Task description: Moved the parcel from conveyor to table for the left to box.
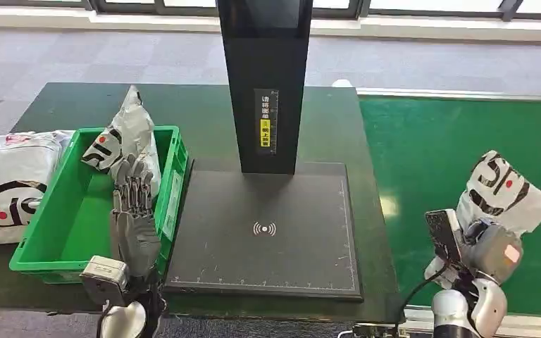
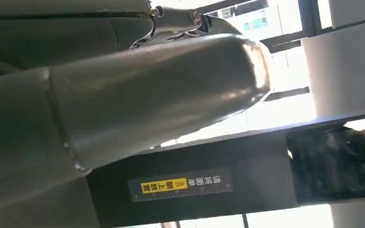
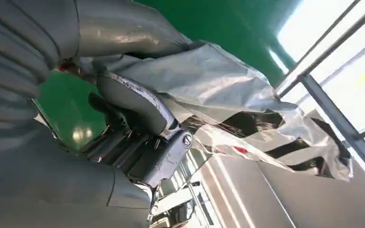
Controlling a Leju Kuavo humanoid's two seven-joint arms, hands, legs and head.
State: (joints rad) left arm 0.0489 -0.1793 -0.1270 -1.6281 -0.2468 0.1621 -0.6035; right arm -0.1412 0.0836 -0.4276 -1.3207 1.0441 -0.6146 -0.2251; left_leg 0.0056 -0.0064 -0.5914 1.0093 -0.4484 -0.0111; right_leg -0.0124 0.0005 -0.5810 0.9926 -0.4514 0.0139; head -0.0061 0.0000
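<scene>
Over conveyor (image 1: 458,134), right hand (image 1: 480,243), gripping parcel (image 1: 501,190)

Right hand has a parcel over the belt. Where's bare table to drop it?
The black pad is bare from the post to its near edge, between bin and belt. Crowded left: left hand and a parcel fill the bin.
</scene>
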